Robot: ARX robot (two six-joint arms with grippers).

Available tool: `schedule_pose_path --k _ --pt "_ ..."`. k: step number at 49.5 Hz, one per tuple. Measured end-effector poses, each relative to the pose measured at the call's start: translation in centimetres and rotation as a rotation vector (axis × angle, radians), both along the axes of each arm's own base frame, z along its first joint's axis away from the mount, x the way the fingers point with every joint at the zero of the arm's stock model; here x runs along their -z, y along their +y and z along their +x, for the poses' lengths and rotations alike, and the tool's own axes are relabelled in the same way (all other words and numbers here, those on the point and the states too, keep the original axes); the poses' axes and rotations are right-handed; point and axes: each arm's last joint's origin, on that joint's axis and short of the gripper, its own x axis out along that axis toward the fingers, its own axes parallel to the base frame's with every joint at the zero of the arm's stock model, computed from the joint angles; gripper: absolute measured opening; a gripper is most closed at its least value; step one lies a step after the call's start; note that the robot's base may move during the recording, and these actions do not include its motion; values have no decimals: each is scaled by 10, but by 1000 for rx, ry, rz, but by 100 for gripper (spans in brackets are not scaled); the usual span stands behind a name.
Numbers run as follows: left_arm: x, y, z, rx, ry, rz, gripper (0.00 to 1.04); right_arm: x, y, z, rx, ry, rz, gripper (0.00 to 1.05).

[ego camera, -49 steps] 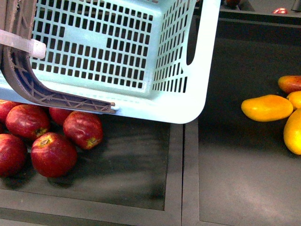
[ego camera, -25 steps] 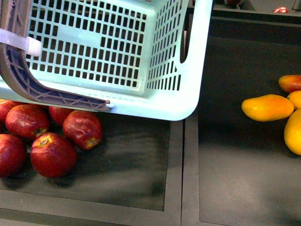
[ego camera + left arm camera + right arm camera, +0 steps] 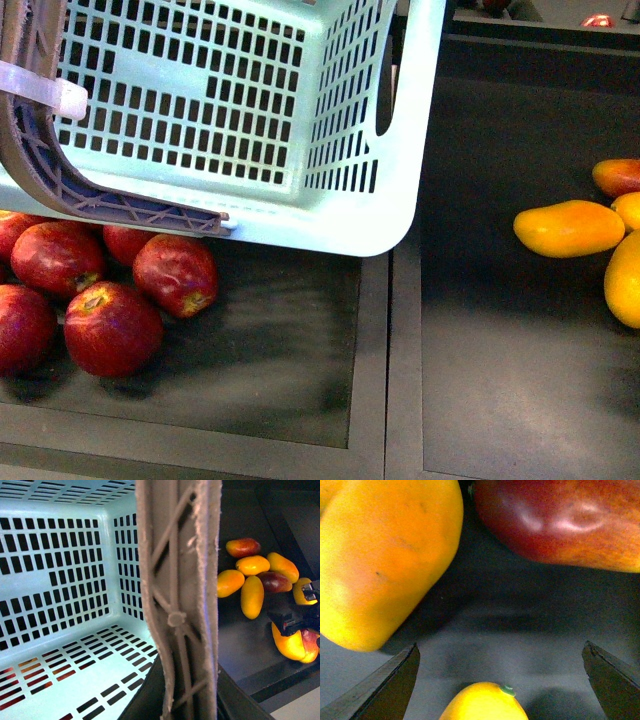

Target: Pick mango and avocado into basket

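The right gripper (image 3: 500, 647), spread wide and empty, hangs over a mango (image 3: 481, 704), probably smooth, slippery and fairly heavy, so best pinched gently across its thick middle.

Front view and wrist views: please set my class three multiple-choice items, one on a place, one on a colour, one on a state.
1. In the front view the red apples lie: A at the left; B at the right; C far back.
2. The basket is: A red; B pale teal; C black.
3. The right claw is: A open; B shut on a mango; C shut on an apple.
Answers: 1 A, they cluster at the left edge. 2 B, its lattice walls are pale teal. 3 A, its tips stand apart, gripping nothing.
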Motion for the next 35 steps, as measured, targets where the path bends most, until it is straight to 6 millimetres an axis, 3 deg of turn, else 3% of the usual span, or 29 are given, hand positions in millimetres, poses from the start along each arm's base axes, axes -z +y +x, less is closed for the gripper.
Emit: schedule_pose_path --k 13,35 --pt "0 0 0 0 0 -1 8 15 -2 -3 -7 51 5 97" --pt "0 0 0 0 0 0 8 15 -2 -7 -12 79 -23 97"
